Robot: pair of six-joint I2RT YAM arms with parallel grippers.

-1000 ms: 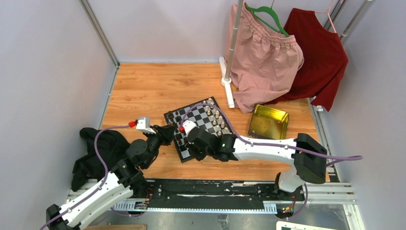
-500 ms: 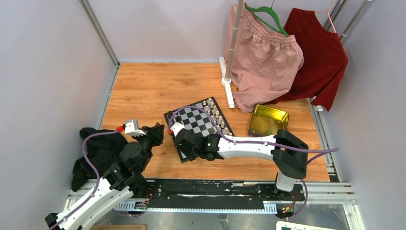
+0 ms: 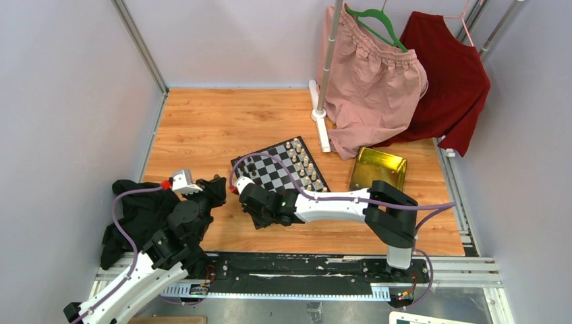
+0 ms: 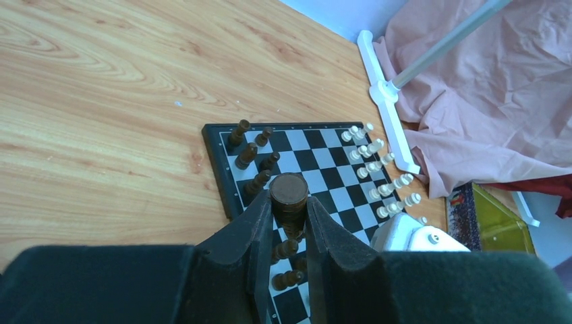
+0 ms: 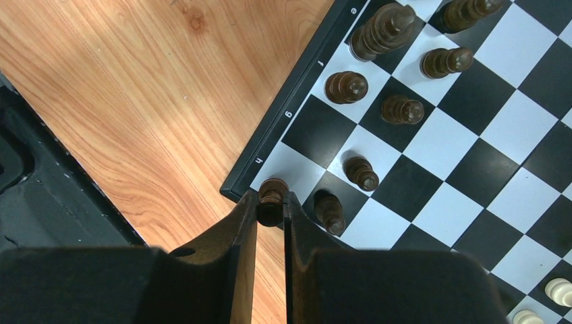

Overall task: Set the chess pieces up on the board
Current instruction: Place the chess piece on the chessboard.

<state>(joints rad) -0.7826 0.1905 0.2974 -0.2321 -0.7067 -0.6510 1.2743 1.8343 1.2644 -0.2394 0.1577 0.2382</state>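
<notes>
From where I stand, the left claw (image 4: 289,202) is clenched on a small dark brown chess piece (image 4: 289,190), the piece's round end turned towards the wrist, held by the left edge of the small flat black-and-white chequered chessboard (image 3: 273,172). The right claw (image 5: 272,202) is clamped on a second dark brown piece (image 5: 272,191) over the white corner square beside the letter h on the board's black border; whether it touches the square I cannot tell. The other dark pieces (image 5: 361,172) stand in the squares along that side, and tiny cream-white pieces (image 4: 378,172) line the opposite side in two rows. A shiny gold rectangular tray (image 3: 378,172) lies just right of the board on the light wooden tabletop (image 3: 216,121), and a crumpled black cloth (image 3: 138,212) sits at the near left
</notes>
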